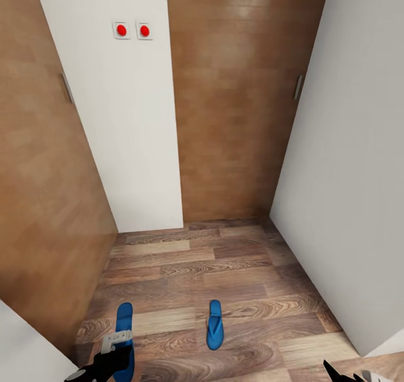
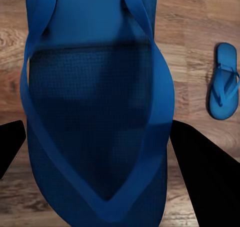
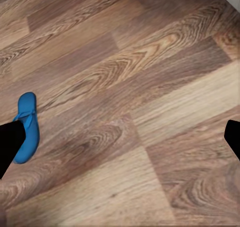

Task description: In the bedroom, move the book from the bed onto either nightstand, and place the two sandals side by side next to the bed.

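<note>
Wood-plank floor [image 1: 235, 270] carries only one sandal. One sandal [image 2: 95, 112] is held lengthwise in the left gripper [image 2: 95, 152], whose fingers straddle it, closed on its sides; the other sandal [image 1: 215, 324] lies well apart, parallel. The right gripper [image 3: 120, 137] is spread, holding nothing.

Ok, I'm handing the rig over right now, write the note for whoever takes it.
Left claw: holding the near sandal, a finger either side, closed on it.
Right claw: open, empty, above bare floor.
Second sandal lies on the floor to the right of the first, a clear gap between them.
We are in a narrow spot between white walls and wooden doors.
Done: one sandal grasped. Left: grasp the second sandal and set both side by side by the bed, then move the book to a nightstand.
</note>
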Tool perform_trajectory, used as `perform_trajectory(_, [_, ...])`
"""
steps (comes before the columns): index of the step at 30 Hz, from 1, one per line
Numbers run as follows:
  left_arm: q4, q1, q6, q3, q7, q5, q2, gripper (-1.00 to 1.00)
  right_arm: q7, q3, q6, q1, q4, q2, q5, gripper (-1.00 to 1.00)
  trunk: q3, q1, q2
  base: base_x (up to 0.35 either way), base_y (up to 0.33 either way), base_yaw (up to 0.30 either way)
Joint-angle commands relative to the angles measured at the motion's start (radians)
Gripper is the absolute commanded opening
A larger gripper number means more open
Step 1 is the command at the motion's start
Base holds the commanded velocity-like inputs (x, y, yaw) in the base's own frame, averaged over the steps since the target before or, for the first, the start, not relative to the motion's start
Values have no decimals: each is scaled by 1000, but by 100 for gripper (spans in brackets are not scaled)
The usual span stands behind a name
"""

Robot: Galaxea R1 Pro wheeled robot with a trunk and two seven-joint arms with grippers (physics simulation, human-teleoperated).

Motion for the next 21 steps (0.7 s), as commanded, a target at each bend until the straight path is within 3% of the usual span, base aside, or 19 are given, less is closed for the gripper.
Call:
perform_trajectory(1, [-1,0,8,3,-5,9,0,-100,8,-5,0,-1,2,0,-3,100,-1,0,0,0,218,-9])
perform_trajectory(21, [-1,0,7,3,-5,9,0,-100,8,-4,0,-1,2,0,-3,100,-1,0,0,42,78,-1])
